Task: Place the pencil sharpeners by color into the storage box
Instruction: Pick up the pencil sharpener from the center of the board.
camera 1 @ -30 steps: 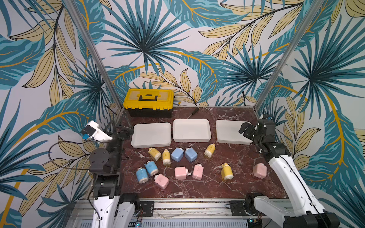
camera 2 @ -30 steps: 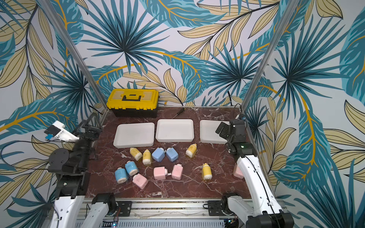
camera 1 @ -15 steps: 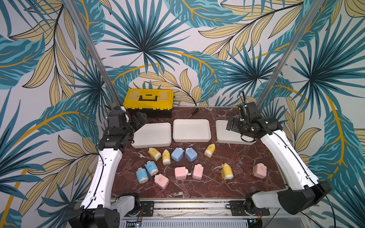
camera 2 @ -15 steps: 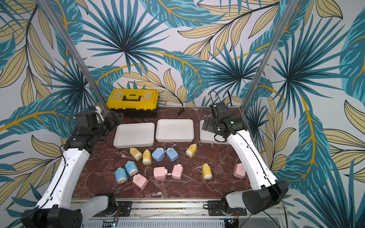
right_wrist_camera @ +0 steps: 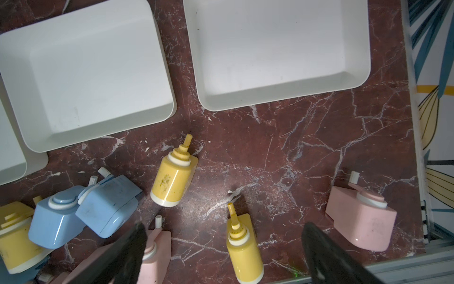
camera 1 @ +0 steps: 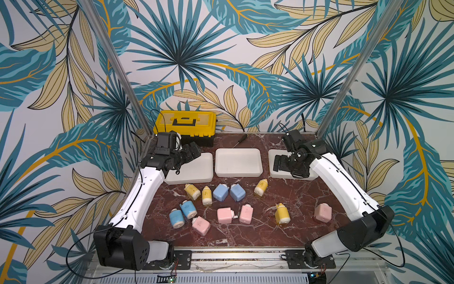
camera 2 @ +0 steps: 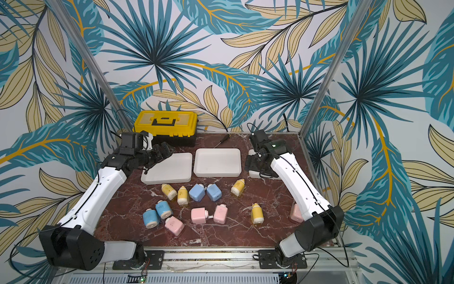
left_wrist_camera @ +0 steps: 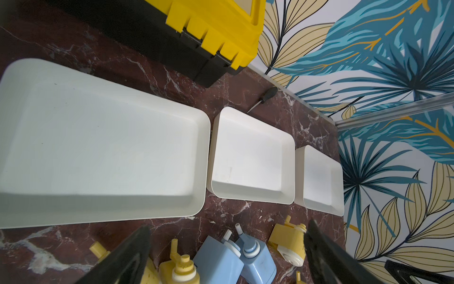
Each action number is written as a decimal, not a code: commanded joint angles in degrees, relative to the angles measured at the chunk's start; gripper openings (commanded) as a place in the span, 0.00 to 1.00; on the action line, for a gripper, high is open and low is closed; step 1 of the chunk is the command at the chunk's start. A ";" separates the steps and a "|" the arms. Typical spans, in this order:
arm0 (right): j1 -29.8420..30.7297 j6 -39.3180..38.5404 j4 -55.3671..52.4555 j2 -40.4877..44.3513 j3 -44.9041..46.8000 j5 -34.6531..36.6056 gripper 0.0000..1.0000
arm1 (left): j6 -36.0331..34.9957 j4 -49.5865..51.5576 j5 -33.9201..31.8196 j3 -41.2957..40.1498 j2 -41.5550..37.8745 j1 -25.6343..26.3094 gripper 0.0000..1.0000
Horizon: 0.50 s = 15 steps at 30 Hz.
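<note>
Pencil sharpeners lie scattered on the marble table in both top views: yellow ones (camera 1: 192, 191) (camera 1: 282, 213), blue ones (camera 1: 220, 192) (camera 1: 176, 218) and pink ones (camera 1: 224, 215) (camera 1: 323, 213). Behind them three white open storage boxes stand in a row, left (camera 1: 196, 172), middle (camera 1: 237, 161) and right (right_wrist_camera: 275, 49), all with nothing inside. My left gripper (camera 1: 192, 152) (left_wrist_camera: 228, 227) hangs open above the left box's back corner. My right gripper (camera 1: 280, 164) (right_wrist_camera: 223, 226) hangs open above the right box. Neither one holds or touches anything.
A shut yellow and black toolbox (camera 1: 186, 123) stands at the back left, close behind my left gripper. A black-handled screwdriver (camera 1: 242, 139) lies behind the middle box. Metal posts and patterned walls close in the table at both sides.
Both arms have unfolded from the table's sides and reached in over the back row of boxes. The jaws stayed open and no sharpener has moved.
</note>
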State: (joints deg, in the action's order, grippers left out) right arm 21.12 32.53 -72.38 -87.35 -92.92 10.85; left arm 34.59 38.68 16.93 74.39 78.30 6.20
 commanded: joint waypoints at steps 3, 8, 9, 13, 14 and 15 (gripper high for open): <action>2.82 4.47 -1.29 -0.91 -0.02 -2.34 0.99 | -6.37 8.32 -3.56 3.69 5.12 0.31 0.99; 4.54 6.75 -0.78 -4.14 1.72 -4.88 0.91 | -8.01 8.70 -5.22 4.76 8.96 1.95 0.99; 4.99 7.33 -0.56 -4.84 2.03 -5.64 0.90 | -8.33 8.66 -6.09 5.16 9.75 2.72 1.00; 6.27 9.85 0.82 -7.16 2.52 -8.17 0.90 | -9.01 8.61 -7.07 7.22 13.13 5.05 0.99; 6.46 10.61 1.61 -7.75 2.72 -9.08 0.90 | -9.17 8.65 -7.08 7.66 13.87 5.51 0.99; 6.70 11.48 2.26 -8.45 2.75 -9.84 0.90 | -9.25 8.61 -7.33 7.99 14.49 5.82 0.99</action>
State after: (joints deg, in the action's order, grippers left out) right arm 27.18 40.45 -71.44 -94.85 -91.35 4.01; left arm 27.18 46.54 11.22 80.05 91.83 10.96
